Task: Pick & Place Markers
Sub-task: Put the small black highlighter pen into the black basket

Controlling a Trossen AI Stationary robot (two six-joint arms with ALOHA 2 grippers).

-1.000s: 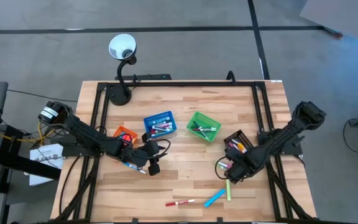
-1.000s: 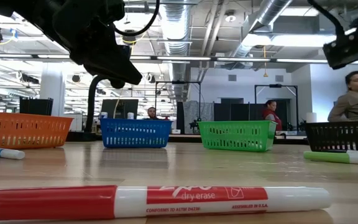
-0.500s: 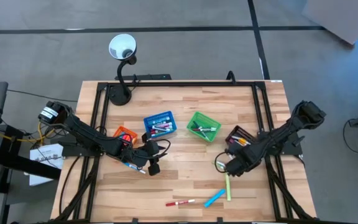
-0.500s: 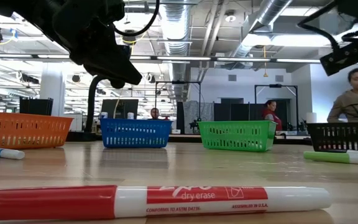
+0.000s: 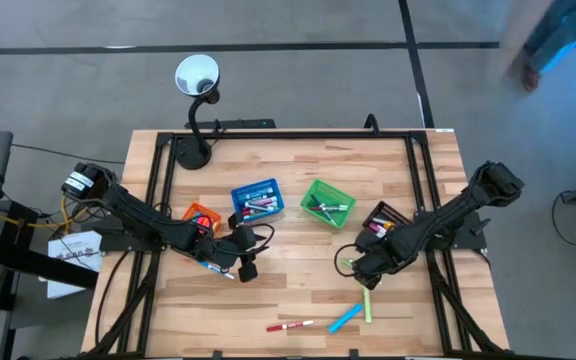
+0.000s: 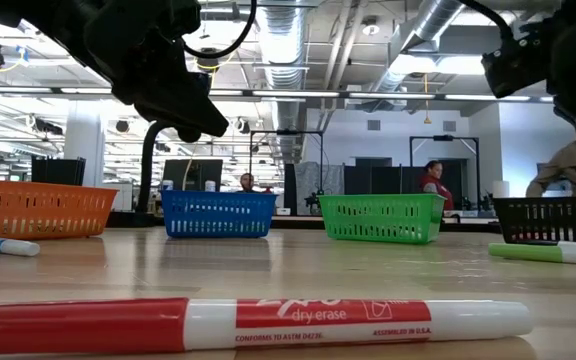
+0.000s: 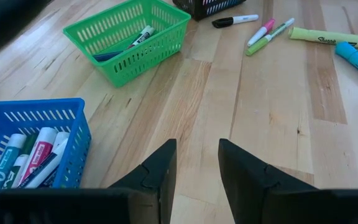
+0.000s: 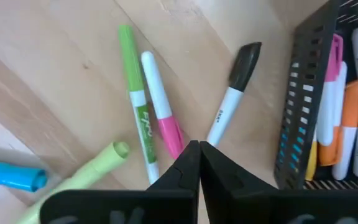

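Right gripper (image 8: pixel 194 148) pinched together, empty, over loose markers (image 8: pixel 160 106) left of black basket (image 8: pixel 303 106), its far end cut off. Left gripper (image 7: pixel 194 163) apart, idle near blue basket (image 7: pixel 36 118).

Low view: long red-and-white dry-erase marker (image 6: pixel 238 327) lying across the foreground is cut off at the picture's left edge. Small white marker with blue cap (image 6: pixel 3 245) is also clipped at that edge. Black mesh basket (image 6: pixel 551 219) runs off the right edge.

Right wrist view: light blue highlighter (image 8: pixel 11 175) is cut at the picture's edge; contents of the black basket only partly seen through its wall.

High view: blurred blue shape (image 5: pixel 558 35) at top right, not identifiable.
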